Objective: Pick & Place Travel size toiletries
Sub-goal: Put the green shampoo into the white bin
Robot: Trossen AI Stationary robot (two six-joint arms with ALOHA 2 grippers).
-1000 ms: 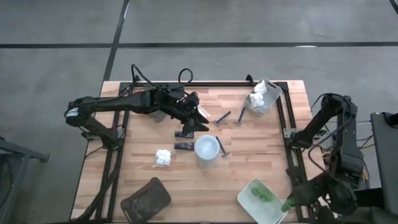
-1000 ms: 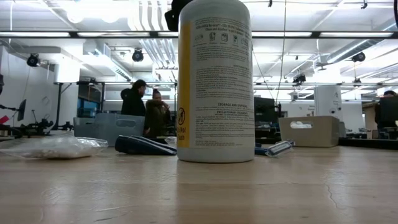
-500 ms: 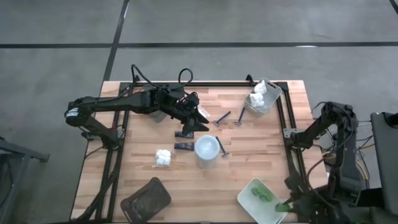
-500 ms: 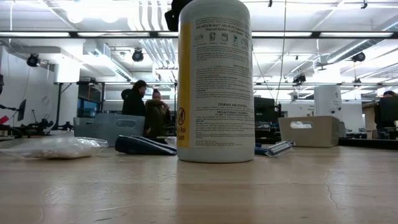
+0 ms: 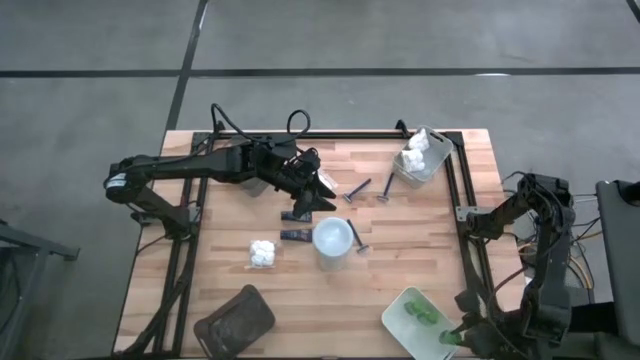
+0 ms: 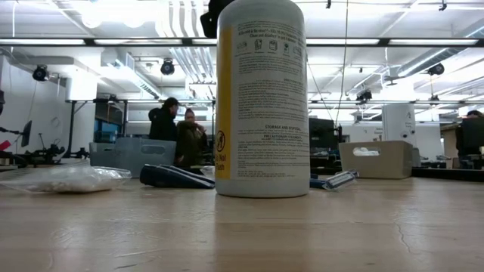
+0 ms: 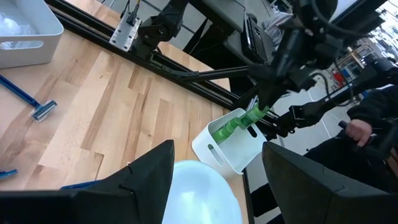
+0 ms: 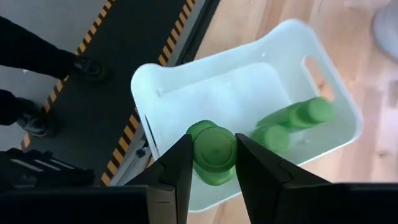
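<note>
Green piece (image 8: 214, 155) apparently in right claw (image 8: 211, 163)

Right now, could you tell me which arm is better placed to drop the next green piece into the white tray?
The right. Its gripper already holds a green piece over the white tray, beside two more green pieces. The left gripper hovers mid-table, open, above the bottle.

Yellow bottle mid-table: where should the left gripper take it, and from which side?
Probably the upper body just under the white cap, coming down from above. The bottle stands upright, with a dark tube and a razor lying close by its base, crowding a low side approach. The open left gripper hovers nearby.
</note>
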